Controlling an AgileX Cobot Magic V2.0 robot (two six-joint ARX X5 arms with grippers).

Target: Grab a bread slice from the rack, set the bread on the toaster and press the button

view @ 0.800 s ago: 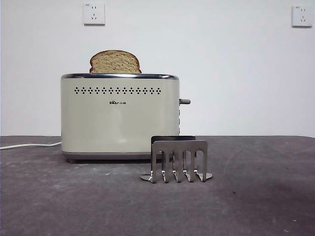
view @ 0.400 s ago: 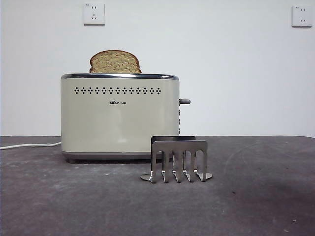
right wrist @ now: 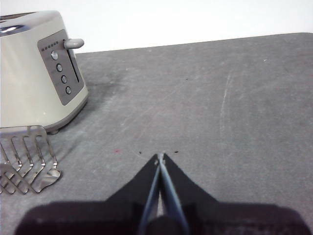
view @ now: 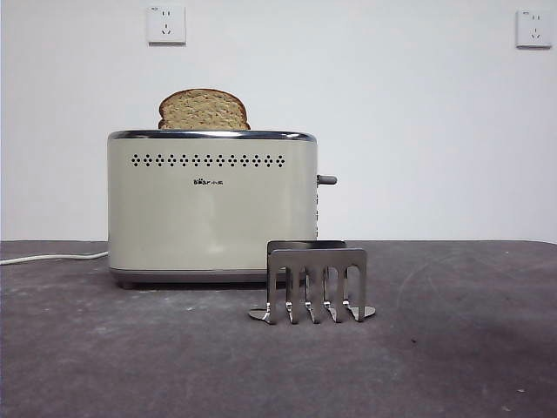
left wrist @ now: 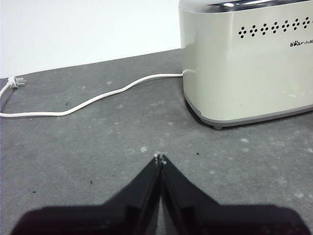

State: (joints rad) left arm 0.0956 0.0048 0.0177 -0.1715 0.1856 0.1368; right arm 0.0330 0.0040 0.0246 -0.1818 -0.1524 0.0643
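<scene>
Left end effector closed; slice of bread half-hidden — toaster.

Hidden and cut-off parts around the toaster

In the front view, only the domed top of the slice of bread shows above the toaster; the rest of it sits out of sight inside the slot. The rack covers the toaster's lower corner on the button side, and the rack's rear panel is mostly hidden behind its pronged front panel. The black logo below the vent holes is too small to read. The white cord runs out of that view; in both wrist views the toaster is cut off at the picture's edge, and neither gripper shows in the front view.
</scene>
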